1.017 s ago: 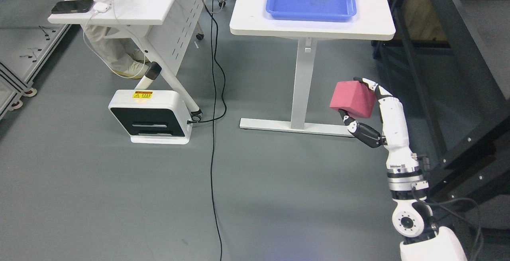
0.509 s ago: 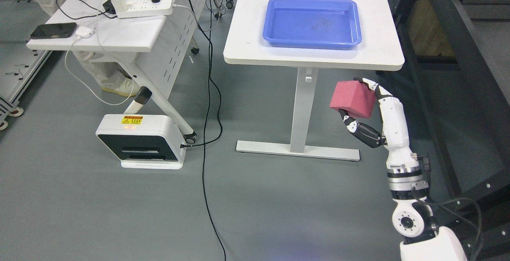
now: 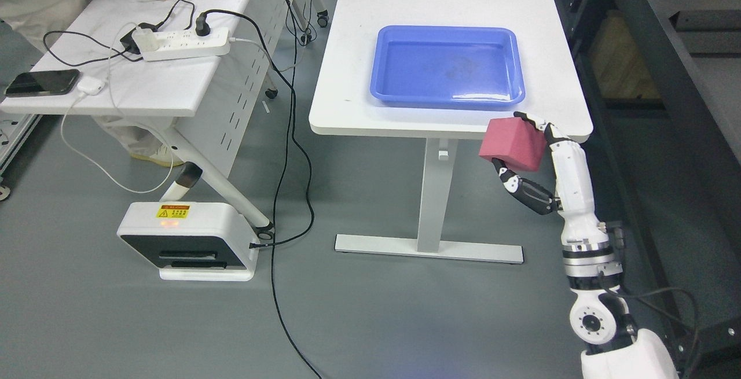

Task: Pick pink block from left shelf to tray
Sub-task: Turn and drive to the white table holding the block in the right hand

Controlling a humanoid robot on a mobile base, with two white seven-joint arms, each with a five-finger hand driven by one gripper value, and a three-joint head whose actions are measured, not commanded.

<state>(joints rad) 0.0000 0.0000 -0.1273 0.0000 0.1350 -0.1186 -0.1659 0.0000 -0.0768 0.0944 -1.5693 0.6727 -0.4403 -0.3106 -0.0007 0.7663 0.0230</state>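
One hand is doing all the work here, my right hand (image 3: pixel 535 162), and it's wrapped around the pink block (image 3: pixel 513 144): thumb hooked under the bottom edge, fingers (image 3: pixel 538 122) curled over the top far corner, so the block sits pinched between them and tipped a bit. I'm carrying it out in front of me, at about the near edge of the white table (image 3: pixel 446 37) and just off its right corner, so it's in the air and not resting on anything. The blue tray (image 3: pixel 448 96) is sitting on that table near the front edge, which is handy since I only have to reach in, not stretch across. My guess is the pick part is done and what's left is moving the block forward over the tray and letting go. The block should clear the table edge if I go forward at this height. My left arm isn't showing at all. The other table (image 3: pixel 168 87) on the left has a power strip (image 3: pixel 180 43) and phone (image 3: pixel 40 82), nothing I need.
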